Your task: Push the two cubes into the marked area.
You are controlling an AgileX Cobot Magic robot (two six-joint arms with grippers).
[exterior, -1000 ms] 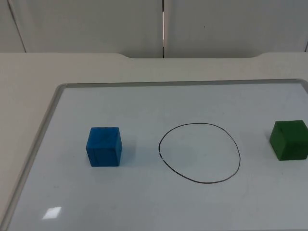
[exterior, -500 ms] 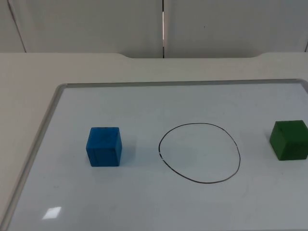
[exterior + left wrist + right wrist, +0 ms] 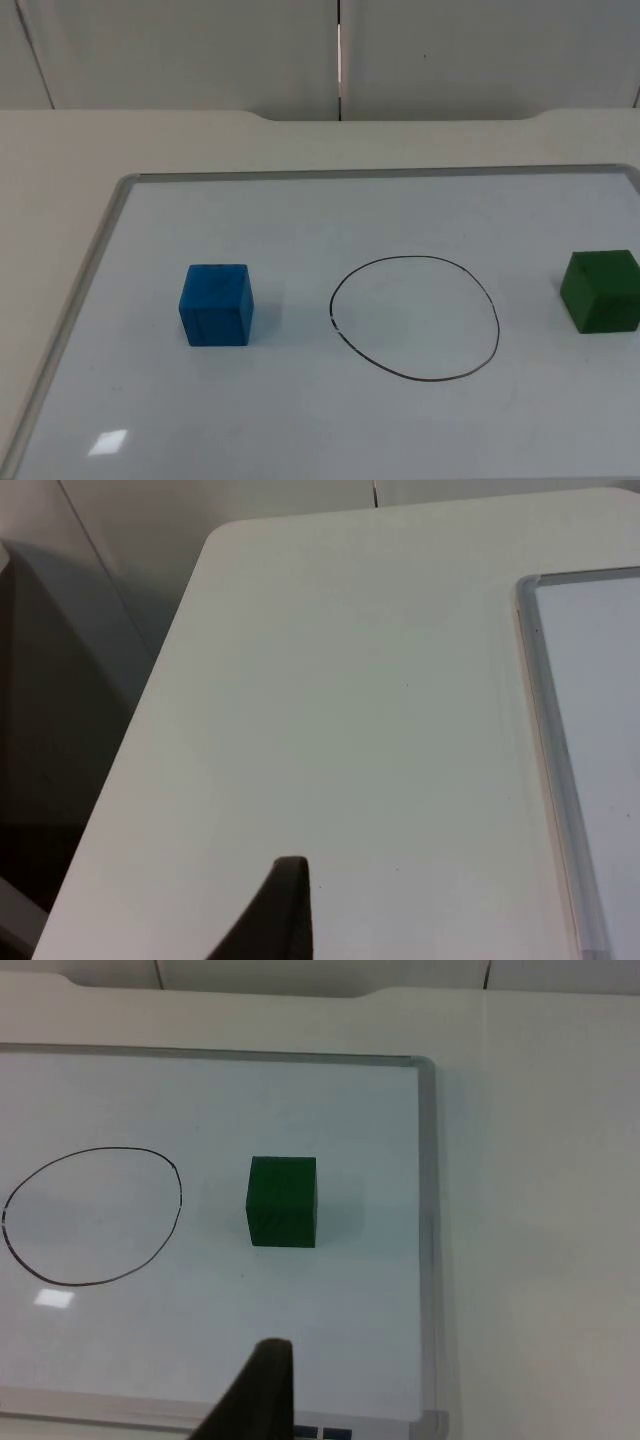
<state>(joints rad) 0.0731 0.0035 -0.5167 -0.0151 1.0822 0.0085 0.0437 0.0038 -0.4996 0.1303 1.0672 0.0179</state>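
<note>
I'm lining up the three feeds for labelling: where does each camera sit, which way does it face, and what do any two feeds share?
Top view: fixed above, looking down and forward at the whiteboard, blue cube, drawn circle and green cube.
Left wrist view: on the left arm, facing the bare table beside the board's edge; one black fingertip of the left tool shows.
Right wrist view: on the right arm, facing the green cube; a right tool fingertip shows.
Shared: top and right wrist views both show circle and green cube.

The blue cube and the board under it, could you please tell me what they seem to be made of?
The blue cube looks like painted wood or dense foam: matte, with faint dark streaks. The board looks like a glossy whiteboard in a metal-looking frame: it reflects light.
</note>
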